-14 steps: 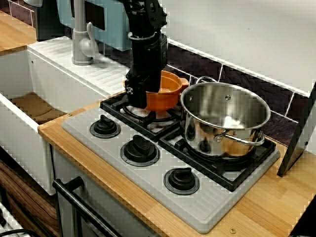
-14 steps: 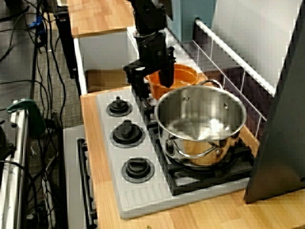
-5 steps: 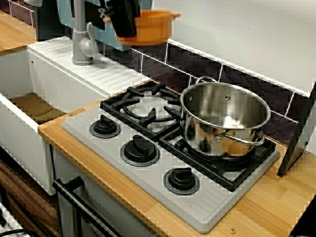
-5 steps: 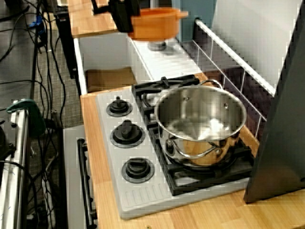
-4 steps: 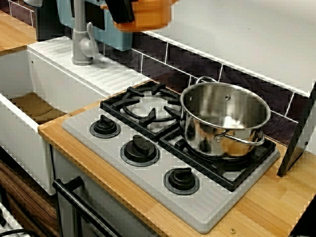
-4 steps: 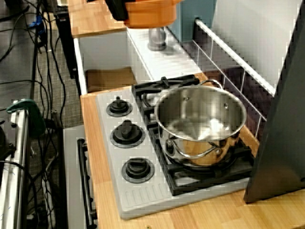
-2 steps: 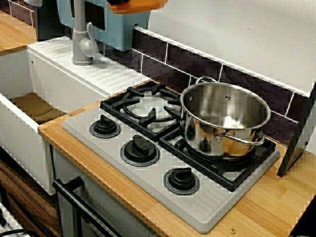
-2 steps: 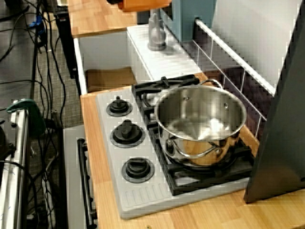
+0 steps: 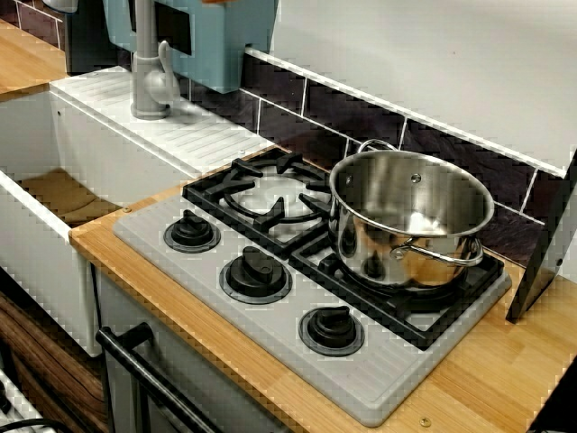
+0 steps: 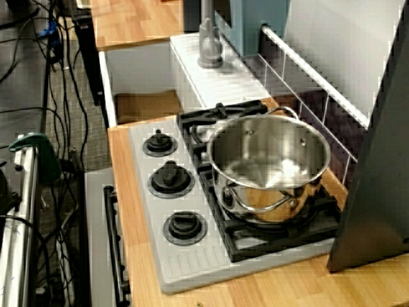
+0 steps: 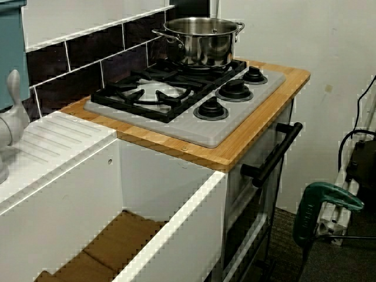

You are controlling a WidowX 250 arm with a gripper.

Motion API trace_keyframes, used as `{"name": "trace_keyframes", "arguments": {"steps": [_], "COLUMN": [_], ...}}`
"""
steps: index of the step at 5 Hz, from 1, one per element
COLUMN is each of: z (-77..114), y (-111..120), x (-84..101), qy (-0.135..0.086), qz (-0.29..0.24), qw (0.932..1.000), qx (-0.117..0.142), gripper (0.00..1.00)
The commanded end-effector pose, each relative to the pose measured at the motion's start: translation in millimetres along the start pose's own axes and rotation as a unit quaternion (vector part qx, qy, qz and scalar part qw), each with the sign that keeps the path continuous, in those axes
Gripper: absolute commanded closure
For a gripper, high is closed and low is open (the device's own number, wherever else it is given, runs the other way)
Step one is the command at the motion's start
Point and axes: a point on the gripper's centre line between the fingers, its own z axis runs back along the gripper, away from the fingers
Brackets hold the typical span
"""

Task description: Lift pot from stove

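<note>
The grey stove (image 9: 209,272) (image 10: 142,195) (image 11: 200,134) sits in the wooden counter with three black knobs along its front. Its left burner grate (image 9: 236,191) (image 10: 203,116) (image 11: 147,93) is bare. The orange pot is almost wholly out of view in all three views. No gripper or arm shows in any of them.
A shiny steel pot (image 9: 410,216) (image 10: 268,163) (image 11: 200,38) stands on the right burner. A white sink (image 9: 54,194) with a grey faucet (image 9: 149,72) lies left of the stove. A teal box (image 9: 225,45) is behind, and a dark panel (image 10: 377,160) stands at the right.
The gripper, shut on the orange pot, rose from the left burner and went out through the top of the frames. The burner grate is now bare.
</note>
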Motion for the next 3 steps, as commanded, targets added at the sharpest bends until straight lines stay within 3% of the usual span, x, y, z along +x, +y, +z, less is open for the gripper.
{"name": "trace_keyframes", "arguments": {"steps": [1, 3], "z": [23.9, 25.9], "y": [-1.3, -6.0], "x": [0.6, 2.4], "qy": [-0.005, -0.007], "qz": [-0.008, -0.011], "qw": [0.9993, 0.9992], "qx": [0.037, 0.037], "gripper": [1.00, 1.00]}}
